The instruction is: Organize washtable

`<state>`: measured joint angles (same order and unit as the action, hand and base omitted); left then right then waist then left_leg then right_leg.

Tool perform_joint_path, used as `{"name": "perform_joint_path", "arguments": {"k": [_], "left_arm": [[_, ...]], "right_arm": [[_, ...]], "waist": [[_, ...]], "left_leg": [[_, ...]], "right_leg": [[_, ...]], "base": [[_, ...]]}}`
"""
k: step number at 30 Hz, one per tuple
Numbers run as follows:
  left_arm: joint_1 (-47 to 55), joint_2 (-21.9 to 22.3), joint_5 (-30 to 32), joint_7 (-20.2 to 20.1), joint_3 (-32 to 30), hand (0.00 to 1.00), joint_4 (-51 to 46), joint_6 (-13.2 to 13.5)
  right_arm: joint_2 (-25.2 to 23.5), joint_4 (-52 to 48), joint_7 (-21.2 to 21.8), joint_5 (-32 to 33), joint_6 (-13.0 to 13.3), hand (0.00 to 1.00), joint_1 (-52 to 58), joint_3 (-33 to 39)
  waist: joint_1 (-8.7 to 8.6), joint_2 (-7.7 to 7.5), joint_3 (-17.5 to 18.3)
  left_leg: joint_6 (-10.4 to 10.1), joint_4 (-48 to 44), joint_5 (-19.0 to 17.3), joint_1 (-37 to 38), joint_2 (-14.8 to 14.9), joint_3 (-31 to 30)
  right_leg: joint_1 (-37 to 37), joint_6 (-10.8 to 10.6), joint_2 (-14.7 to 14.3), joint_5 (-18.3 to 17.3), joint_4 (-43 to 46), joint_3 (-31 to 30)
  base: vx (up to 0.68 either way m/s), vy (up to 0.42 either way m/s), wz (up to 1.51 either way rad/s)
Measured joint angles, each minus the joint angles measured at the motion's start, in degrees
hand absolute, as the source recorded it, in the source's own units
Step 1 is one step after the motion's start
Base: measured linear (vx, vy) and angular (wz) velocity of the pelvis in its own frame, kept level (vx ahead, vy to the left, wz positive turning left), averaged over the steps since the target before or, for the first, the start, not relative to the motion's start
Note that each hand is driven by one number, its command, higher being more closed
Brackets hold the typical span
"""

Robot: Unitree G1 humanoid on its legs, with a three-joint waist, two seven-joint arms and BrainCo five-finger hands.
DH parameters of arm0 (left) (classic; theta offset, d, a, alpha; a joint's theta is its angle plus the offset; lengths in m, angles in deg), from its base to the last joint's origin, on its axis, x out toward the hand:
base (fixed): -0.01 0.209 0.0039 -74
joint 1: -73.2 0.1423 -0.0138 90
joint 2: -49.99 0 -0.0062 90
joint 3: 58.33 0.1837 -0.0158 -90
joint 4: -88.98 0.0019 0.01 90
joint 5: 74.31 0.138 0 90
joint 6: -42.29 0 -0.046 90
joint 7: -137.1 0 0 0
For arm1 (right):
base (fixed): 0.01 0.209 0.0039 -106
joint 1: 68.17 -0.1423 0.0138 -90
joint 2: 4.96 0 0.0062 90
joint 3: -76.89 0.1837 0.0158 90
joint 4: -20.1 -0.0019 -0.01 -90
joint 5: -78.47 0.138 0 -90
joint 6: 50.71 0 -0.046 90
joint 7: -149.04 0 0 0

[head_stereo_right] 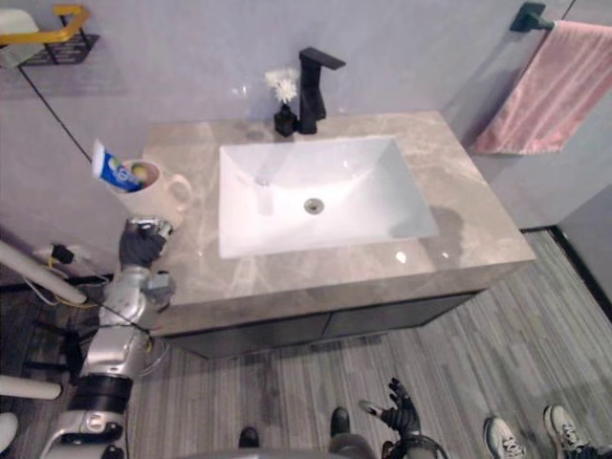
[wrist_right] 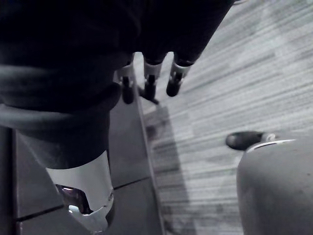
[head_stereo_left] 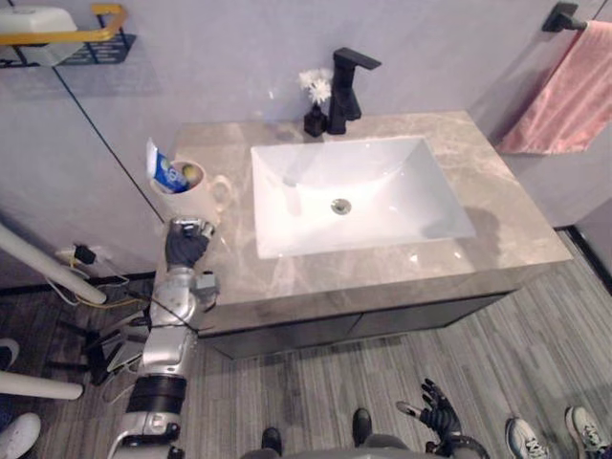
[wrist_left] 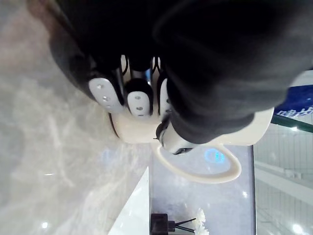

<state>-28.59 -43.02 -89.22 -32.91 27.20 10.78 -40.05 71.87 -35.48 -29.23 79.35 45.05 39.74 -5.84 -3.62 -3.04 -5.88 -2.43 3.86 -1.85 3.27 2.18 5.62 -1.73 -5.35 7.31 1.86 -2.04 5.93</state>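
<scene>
Pink towel (head_stereo_left: 569,96), wall shelf (head_stereo_left: 107,46), a person's shoes (head_stereo_left: 524,438).

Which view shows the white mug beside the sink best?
The left eye view: the whole mug, its handle toward the sink, a tube standing in it. The right eye view shows the same. The left wrist view gives its wall and handle from close, the left hand clasping it. The right wrist view faces the floor.

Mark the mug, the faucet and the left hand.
mug (head_stereo_left: 186,203): left eye view, on its cream side wall.
faucet (head_stereo_left: 342,96): left eye view, on its black upright column.
left hand (head_stereo_left: 186,245): left eye view, on its dark back cover.
</scene>
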Motion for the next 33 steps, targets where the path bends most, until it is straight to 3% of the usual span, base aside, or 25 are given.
{"name": "perform_joint_path", "arguments": {"k": [23,33], "left_arm": [[-12.99,-6.43,2.02,0.08,2.10,1.00,7.79,-0.47],[-19.13,-6.89,1.98,0.12,2.07,1.00,9.40,-0.48]], "right_arm": [[0.88,-2.12,0.85,-0.99,0.09,0.00,-0.02,-0.12],[1.31,-2.41,0.82,-1.03,0.10,0.00,-0.01,-0.15]], "waist": [[-0.52,0.29,-3.32],[-0.99,-0.29,-5.63]], "left_leg": [[-0.06,-0.81,-0.07,-2.67,0.12,2.15],[0.05,-2.94,-1.72,-4.78,0.16,2.30]], "right_leg": [[-3.96,0.51,-0.28,0.63,0.91,-2.30],[-5.01,0.50,-0.35,0.81,0.92,-3.95]], "base": [[-0.02,-0.012,-0.04],[-0.01,-0.004,-0.05]]}}
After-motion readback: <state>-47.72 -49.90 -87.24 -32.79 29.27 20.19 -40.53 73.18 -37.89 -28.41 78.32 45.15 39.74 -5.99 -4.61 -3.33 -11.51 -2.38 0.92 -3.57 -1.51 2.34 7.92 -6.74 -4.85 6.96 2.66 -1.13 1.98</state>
